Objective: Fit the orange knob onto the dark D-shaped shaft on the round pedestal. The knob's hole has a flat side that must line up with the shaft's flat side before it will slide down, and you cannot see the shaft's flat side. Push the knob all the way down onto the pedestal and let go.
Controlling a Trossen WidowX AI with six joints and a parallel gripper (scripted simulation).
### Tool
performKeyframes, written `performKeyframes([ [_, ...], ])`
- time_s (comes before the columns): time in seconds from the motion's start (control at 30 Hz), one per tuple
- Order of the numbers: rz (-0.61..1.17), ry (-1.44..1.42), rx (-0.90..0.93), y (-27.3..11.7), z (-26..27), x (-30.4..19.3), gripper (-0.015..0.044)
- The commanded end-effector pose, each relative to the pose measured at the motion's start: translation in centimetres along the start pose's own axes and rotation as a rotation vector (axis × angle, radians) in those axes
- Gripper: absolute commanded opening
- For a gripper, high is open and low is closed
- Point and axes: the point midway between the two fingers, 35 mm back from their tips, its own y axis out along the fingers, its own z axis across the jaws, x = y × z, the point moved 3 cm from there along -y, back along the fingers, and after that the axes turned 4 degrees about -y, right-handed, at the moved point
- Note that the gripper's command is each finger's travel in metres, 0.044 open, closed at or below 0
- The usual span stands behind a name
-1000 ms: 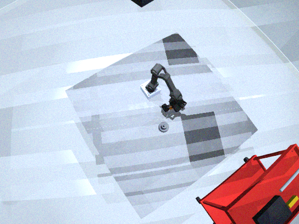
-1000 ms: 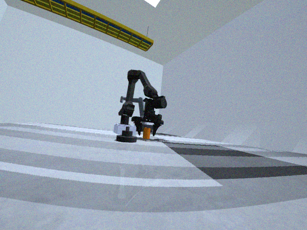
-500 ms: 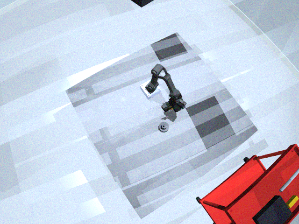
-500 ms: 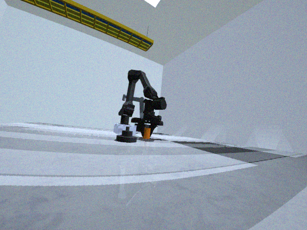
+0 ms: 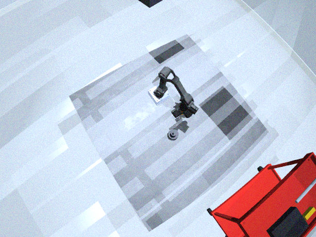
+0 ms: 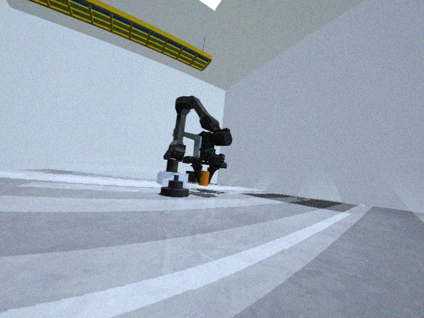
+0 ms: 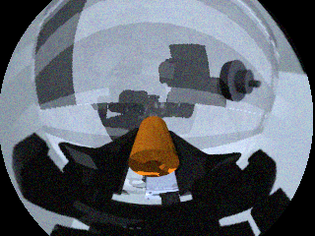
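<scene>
The orange knob (image 6: 204,178) (image 7: 154,143) stands upright between the fingers of my gripper (image 6: 204,181) (image 7: 153,132). The gripper is shut on it and holds it a little above the floor. In the top view the arm hides nearly all of the knob. The round dark pedestal (image 5: 169,135) (image 6: 174,192) (image 7: 228,81) stands apart from the knob, at the right in the wrist view and left of the knob in the exterior view. Its thin shaft (image 6: 175,177) (image 7: 256,84) points up and is bare. The shaft's flat side cannot be made out.
The arm's base stands on a white block (image 5: 153,95) (image 6: 163,177), behind the pedestal in the exterior view. A red cart (image 5: 245,188) with a dark box stands far off at the lower right in the top view. Shadows of the arm fall near the pedestal.
</scene>
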Motion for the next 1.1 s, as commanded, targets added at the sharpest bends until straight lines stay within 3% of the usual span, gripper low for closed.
performKeyframes([
  [0.0, -0.020, 0.004, 0.002, -2.9, 0.2, 0.7, 0.0000],
  [0.47, -0.019, 0.004, 0.002, -11.4, 0.1, -0.3, 0.0000],
  [1.07, -0.014, 0.013, 0.004, -10.9, -1.8, 1.8, 0.0000],
])
